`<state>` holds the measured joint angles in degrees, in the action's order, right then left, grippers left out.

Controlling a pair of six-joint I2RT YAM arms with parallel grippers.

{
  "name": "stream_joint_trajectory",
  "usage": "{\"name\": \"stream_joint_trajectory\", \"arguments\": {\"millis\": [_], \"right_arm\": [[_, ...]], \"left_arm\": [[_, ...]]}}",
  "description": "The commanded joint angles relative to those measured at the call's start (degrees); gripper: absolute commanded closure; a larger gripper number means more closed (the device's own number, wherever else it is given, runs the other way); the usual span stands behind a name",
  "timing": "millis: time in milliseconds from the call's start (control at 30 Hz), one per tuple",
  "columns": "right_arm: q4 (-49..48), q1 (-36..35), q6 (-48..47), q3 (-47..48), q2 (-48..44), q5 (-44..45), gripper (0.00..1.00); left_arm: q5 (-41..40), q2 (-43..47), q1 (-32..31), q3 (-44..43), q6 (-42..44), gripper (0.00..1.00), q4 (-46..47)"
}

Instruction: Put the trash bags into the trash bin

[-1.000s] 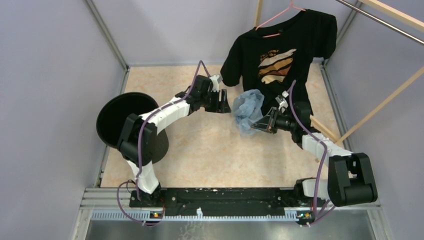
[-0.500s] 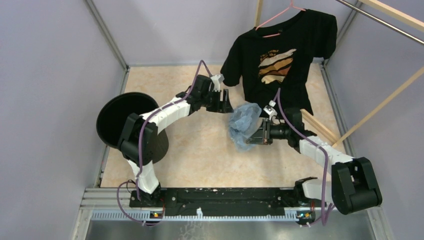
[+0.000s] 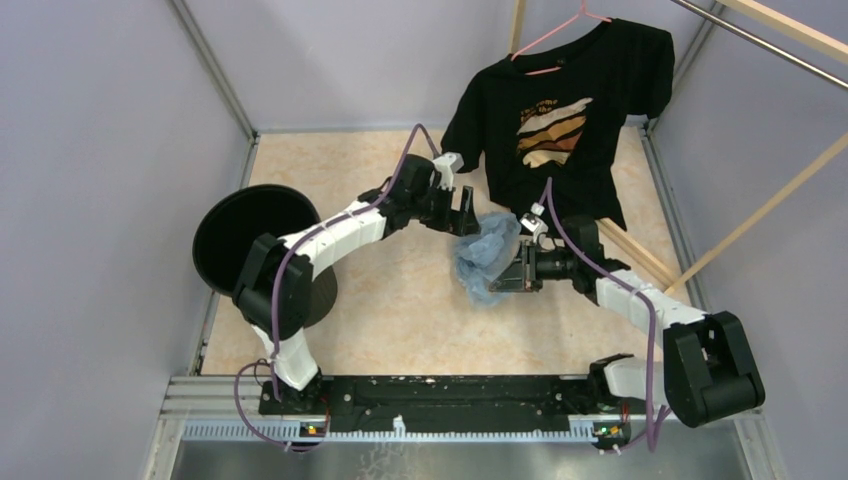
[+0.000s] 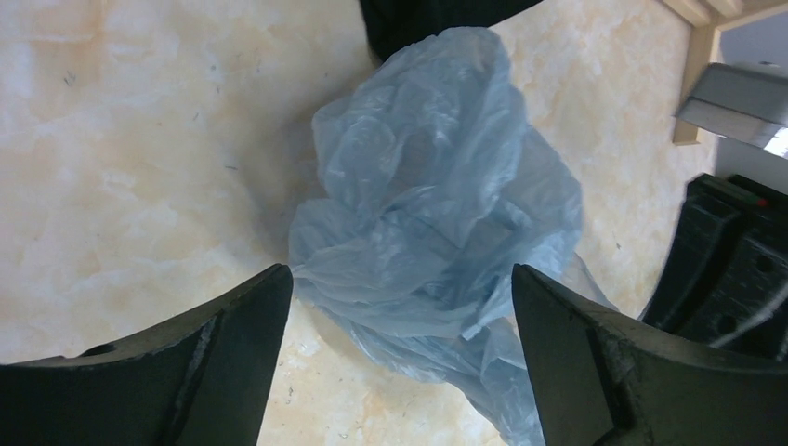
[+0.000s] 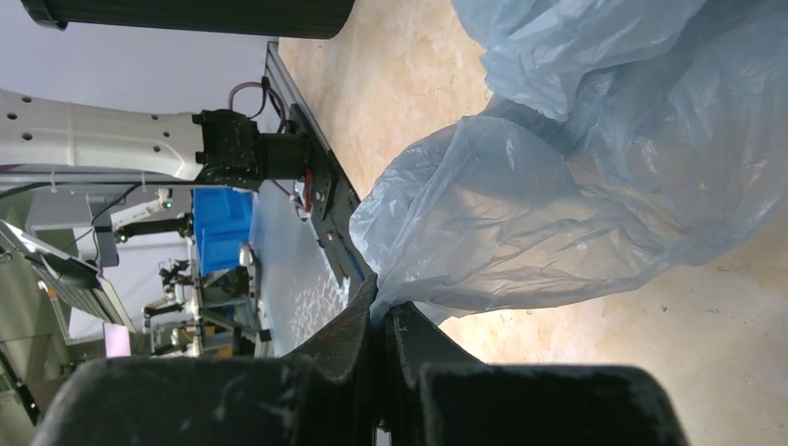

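The pale-blue trash bag hangs crumpled above the floor mid-table, held by my right gripper, which is shut on its edge; the pinch shows in the right wrist view. The bag fills the upper right of the right wrist view. My left gripper is open, just behind and left of the bag. In the left wrist view the bag lies between and ahead of the spread fingers, not touching them. The black trash bin stands at the far left, partly hidden by the left arm; its ribbed side shows in the right wrist view.
A black printed T-shirt hangs on a hanger at the back right, close behind the bag. Wooden rack bars stand at the right. Metal frame rails edge the floor.
My right gripper has carried the bag nearer and slightly left. My left gripper has moved right toward the bag and now has it between its open fingers' line.
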<state>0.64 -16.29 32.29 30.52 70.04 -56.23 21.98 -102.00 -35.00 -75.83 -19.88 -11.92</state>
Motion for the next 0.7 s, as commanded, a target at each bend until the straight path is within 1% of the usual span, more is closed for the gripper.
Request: {"name": "stream_joint_trajectory", "arguments": {"millis": [0, 100, 133, 233, 333, 433, 567, 667], "right_arm": [[-0.8, -0.3, -1.7, 2.4, -0.5, -0.5, 1.00], [-0.8, -0.3, -1.8, 2.5, -0.3, -0.3, 1.00], [-0.8, -0.3, -1.8, 2.6, -0.2, -0.4, 1.00], [-0.8, -0.6, -1.7, 2.9, 0.1, -0.3, 1.00], [-0.8, -0.9, -1.6, 3.1, 0.1, 0.1, 1.00], [-0.8, -1.3, -1.3, 3.0, 0.2, 0.4, 1.00], [-0.9, -2.2, -1.0, 2.7, 0.2, 0.8, 1.00], [-0.8, -2.9, -1.0, 2.6, 0.2, 1.1, 1.00]], "left_arm": [[-1.0, 7.6, -0.8, 2.2, 1.8, 0.03, 6.3], [-4.2, 7.3, -2.1, 2.0, 3.3, 0.02, 5.7], [-5.4, 6.2, -2.4, 1.1, 3.4, 0.04, 4.2], [-5.0, 2.6, -2.8, -1.3, 3.4, 0.16, 2.4], [-1.5, 0.5, -3.1, -2.5, 3.7, 0.17, 2.4], [-3.4, -1.1, -3.8, -4.1, 4.3, 0.19, 0.0], [-5.3, -1.3, -3.9, -4.2, 4.5, 0.28, -0.2], [-6.5, -1.2, -3.8, -4.2, 4.9, 0.32, -0.4]]}}
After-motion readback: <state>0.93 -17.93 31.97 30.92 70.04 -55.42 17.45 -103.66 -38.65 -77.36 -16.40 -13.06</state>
